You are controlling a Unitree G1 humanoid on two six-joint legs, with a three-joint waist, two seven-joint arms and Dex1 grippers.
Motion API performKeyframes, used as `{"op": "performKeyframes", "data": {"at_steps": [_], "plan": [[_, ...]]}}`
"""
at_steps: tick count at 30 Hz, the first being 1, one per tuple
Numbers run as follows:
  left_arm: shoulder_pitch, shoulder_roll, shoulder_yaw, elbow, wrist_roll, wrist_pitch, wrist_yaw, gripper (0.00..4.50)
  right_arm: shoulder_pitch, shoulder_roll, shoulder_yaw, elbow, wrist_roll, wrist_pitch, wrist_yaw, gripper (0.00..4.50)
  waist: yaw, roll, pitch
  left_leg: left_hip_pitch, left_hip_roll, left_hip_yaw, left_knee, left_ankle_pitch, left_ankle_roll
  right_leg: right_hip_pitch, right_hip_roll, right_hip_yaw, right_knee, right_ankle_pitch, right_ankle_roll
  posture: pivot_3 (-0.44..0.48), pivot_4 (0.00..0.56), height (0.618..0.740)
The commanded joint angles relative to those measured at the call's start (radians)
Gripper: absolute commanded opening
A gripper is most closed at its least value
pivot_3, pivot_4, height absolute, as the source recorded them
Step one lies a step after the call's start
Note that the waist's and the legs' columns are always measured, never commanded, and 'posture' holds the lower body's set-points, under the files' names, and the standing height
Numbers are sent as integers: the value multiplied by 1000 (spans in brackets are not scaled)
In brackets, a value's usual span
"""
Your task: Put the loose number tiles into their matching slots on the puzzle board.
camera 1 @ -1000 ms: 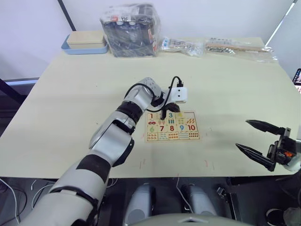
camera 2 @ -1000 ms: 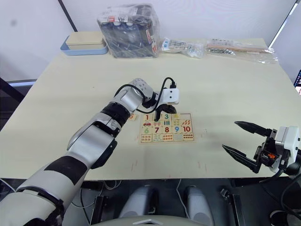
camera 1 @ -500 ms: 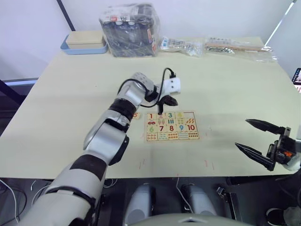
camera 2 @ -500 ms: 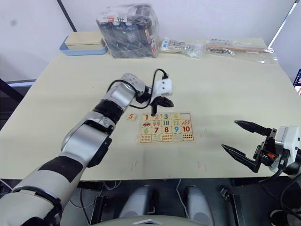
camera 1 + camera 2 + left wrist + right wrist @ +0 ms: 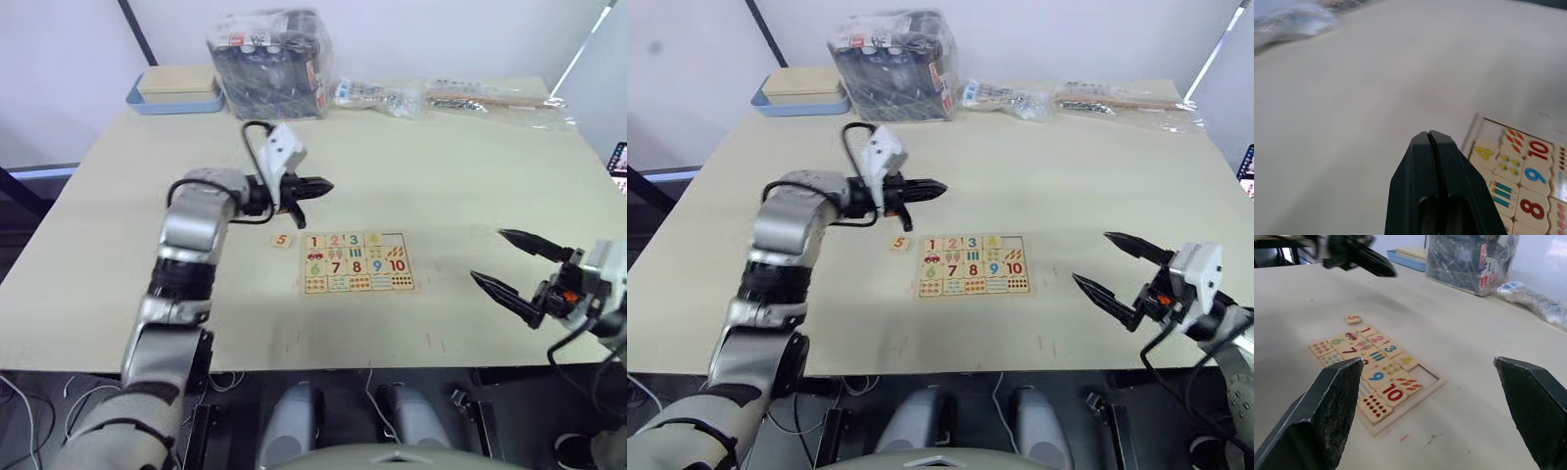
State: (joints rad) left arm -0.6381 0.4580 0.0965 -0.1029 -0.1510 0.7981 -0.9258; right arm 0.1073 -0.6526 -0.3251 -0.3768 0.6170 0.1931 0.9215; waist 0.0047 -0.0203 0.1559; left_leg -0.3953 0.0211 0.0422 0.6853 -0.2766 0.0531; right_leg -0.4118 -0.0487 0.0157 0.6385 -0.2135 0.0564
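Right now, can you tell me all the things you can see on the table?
puzzle board: one, pale wood, front middle of the table, tiles 1 to 4 and 6 to 10 in place.
empty slot: one, bare wood, top row next to tile 4.
loose 5 tile: one, pale wood with an orange digit, on the table just off the board's left side.
table: one, cream.
blue-rimmed tray: one, far left corner.
plastic-wrapped pack: one, dark, far edge beside the tray.
clear bags: a few, far right edge.
left end effector: black, shut, above the table beyond the board.
right end effector: black, open, right of the board.
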Motion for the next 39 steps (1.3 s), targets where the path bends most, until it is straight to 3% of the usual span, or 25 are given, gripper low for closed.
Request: {"op": "performKeyframes", "data": {"at_steps": [1, 5, 9, 16, 22, 30, 31, 32, 39], "plan": [[74, 11, 142, -182, -74, 59, 103, 23, -46, 8, 14, 24, -3, -21, 9, 4500, 3, 0, 0, 0, 0, 0, 0, 0, 0, 0, 0, 0, 0, 0, 0, 0, 150, 740], [175, 42, 202, -280, -122, 89, 155, 23, -60, 4, 19, 50, -11, -25, 24, 4500, 20, -1, 0, 0, -1, -2, 0, 0, 0, 1, -1, -2, 0, 0, 0, 0, 150, 740], [319, 58, 333, -389, -192, 93, 193, 23, -68, -26, 14, 89, 12, -6, 86, 4500, 10, -1, -1, 1, -1, -1, 0, 0, 0, 2, -2, -2, -1, 0, 0, 0, 150, 740], [611, 79, 469, -512, -284, 24, 147, 23, -56, -63, -33, 188, 43, -24, 199, 4500, 10, -1, -1, 2, 0, 0, -1, 0, 0, 3, -2, -2, -1, -1, -2, 0, 150, 740], [777, 76, 536, -510, -363, -63, 115, 23, -13, -74, -80, 236, 36, -41, 243, 4500, 12, -1, -2, 3, -1, 0, -1, 0, 0, 3, -4, -2, -1, -3, -5, 0, 150, 740], [886, 87, 579, -469, -436, -130, 116, 3548, 25, -90, -126, 314, 15, -100, 296, 4500, 10, -1, -3, 3, 0, 2, -2, -1, 0, 3, -4, -2, -2, -3, -6, 0, 150, 740], [891, 90, 578, -467, -441, -134, 118, 4156, 25, -91, -128, 318, 15, -102, 298, 4500, 10, -1, -3, 4, 0, 3, -2, -1, 0, 3, -4, -2, -2, -3, -6, 0, 150, 740], [896, 94, 577, -462, -443, -140, 120, 4407, 25, -91, -128, 321, 14, -104, 299, 4500, 10, -1, -3, 4, 0, 3, -2, -1, 0, 3, -4, -2, -2, -3, -6, 0, 150, 740], [913, 115, 574, -459, -474, -152, 143, 4407, 22, -106, -132, 324, 27, -99, 311, 4500, 10, -1, -3, 4, 0, 3, -2, -1, 0, 2, -4, -1, -2, -3, -6, 0, 150, 740]]}}
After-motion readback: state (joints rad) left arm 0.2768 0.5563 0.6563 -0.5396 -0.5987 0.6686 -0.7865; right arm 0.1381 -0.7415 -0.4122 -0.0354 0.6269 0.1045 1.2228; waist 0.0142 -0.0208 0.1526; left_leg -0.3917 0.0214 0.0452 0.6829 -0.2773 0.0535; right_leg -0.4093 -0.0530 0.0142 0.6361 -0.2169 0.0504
